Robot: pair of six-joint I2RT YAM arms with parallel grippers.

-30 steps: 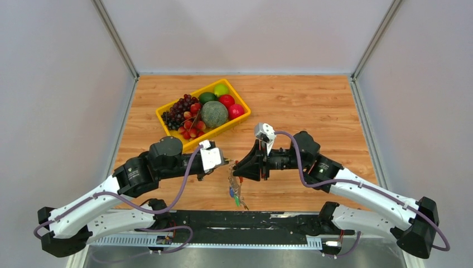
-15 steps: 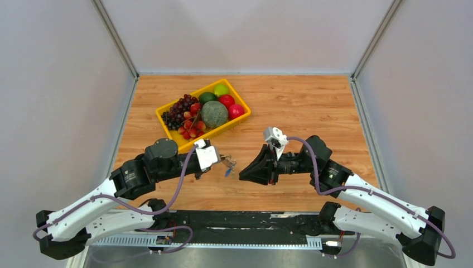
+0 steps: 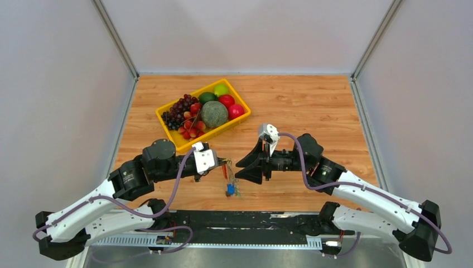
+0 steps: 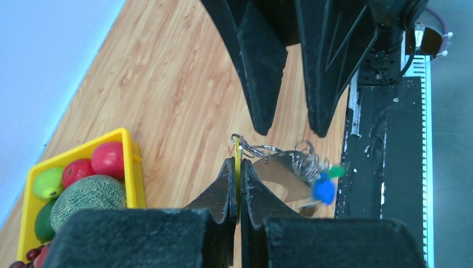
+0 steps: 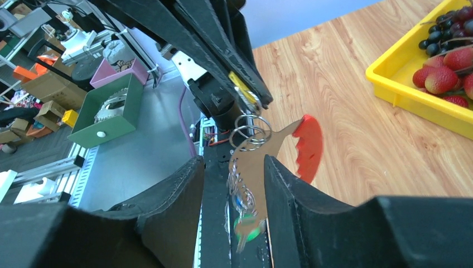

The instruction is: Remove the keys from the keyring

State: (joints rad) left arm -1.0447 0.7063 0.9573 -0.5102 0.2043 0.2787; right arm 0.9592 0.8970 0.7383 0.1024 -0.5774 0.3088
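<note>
Keys [image 4: 322,188] not yet off the keyring [image 4: 273,162], the left gripper [image 4: 236,167] is pinching its yellow end while the right gripper [image 3: 236,171], at three o'clock, is part open just short of it.

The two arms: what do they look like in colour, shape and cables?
The left arm and the right arm both have white link shells and black round joint housings. A purple cable runs along each to a small white block at the wrist. The fingers are black, flat and tapered.

shiny metal keyring [image 5: 250,132], glossy plastic-headed keys [image 4: 323,189], smooth grained wood table [image 3: 301,100].
</note>
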